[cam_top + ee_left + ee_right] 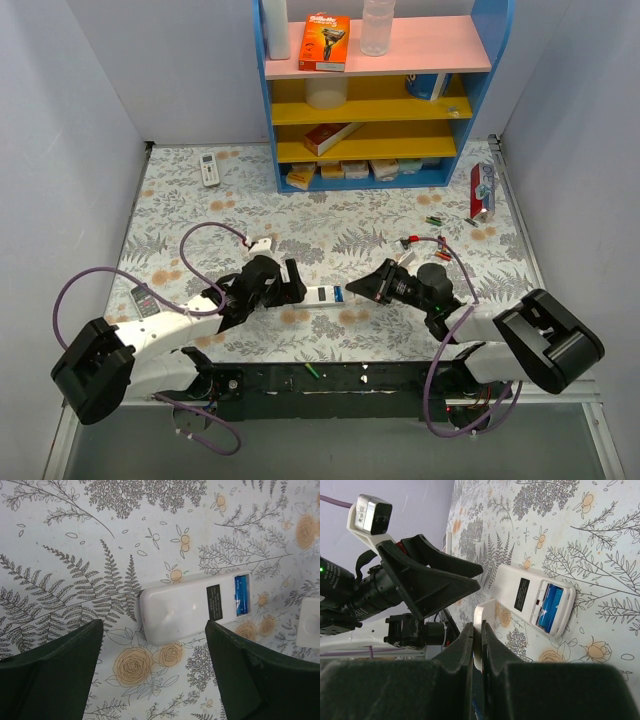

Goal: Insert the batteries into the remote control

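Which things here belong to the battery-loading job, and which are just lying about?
Job:
remote control, back up
blue battery in its recess
battery cover
loose batteries

Lying about:
second white remote
razor pack
shelf unit
red packet

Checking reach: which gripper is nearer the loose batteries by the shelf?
Right. The right gripper sits left of the batteries; the left gripper lies farther left, past the remote control.
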Motion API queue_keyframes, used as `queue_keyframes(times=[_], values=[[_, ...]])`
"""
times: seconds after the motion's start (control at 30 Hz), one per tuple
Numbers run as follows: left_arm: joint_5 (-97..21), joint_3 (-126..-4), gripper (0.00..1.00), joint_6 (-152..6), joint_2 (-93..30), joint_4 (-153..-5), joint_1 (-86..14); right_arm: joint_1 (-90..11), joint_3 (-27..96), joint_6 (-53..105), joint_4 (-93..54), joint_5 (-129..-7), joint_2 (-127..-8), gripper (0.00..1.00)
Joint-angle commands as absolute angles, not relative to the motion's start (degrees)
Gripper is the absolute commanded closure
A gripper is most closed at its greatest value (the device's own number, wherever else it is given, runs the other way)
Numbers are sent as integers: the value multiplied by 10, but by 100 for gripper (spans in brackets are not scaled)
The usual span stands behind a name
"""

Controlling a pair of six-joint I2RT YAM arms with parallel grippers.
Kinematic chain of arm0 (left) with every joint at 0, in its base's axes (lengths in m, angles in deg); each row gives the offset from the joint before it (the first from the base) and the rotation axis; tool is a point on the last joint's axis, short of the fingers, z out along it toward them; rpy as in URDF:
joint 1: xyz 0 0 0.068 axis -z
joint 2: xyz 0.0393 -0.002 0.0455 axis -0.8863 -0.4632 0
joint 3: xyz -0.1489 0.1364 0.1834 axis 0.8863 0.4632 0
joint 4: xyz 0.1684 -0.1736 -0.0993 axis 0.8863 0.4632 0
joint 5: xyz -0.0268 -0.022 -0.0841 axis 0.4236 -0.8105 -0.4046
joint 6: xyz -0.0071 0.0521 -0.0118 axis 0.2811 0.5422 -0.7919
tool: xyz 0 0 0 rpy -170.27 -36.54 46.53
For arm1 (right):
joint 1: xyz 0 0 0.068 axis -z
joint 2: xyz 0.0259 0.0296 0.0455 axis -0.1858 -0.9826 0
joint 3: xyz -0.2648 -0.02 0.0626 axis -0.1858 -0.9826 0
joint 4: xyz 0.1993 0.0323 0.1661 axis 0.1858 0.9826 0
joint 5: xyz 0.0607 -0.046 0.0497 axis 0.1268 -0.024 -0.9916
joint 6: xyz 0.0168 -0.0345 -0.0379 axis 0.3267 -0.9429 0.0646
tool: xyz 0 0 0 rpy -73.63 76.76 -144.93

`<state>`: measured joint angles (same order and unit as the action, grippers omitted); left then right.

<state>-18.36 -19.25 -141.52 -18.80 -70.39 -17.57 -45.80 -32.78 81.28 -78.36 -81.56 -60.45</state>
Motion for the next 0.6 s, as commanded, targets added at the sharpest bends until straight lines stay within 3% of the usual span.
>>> queue_keyframes(times=[0.0, 0.57], values=[[-195, -226, 18, -1433, -220, -687, -176, -470, -328, 841, -901, -801, -654, 99], [-218, -233, 35, -1429, -268, -686, -176, -485, -318, 863, -951, -758, -758, 99]])
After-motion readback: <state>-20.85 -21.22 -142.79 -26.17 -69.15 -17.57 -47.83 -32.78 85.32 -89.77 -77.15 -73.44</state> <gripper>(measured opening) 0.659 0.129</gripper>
